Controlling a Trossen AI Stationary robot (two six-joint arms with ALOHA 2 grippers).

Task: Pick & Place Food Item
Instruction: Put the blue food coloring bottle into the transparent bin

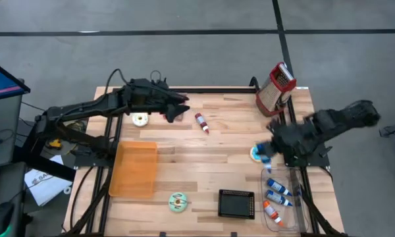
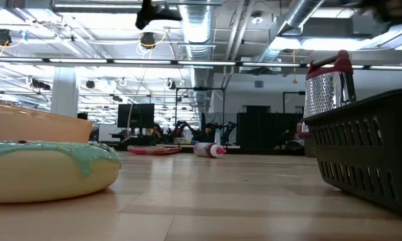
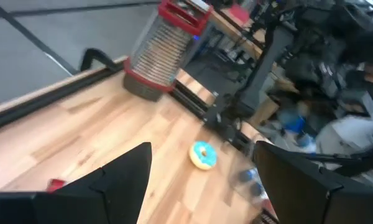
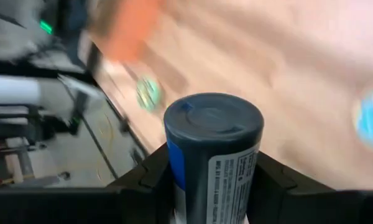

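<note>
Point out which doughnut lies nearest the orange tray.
The green-iced doughnut, just off the orange tray at its near corner. The white doughnut and blue doughnut lie farther away.

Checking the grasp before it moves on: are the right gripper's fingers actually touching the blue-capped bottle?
Touching. The right wrist view shows the blue-capped bottle wedged between the right gripper fingers, no gap either side.
</note>
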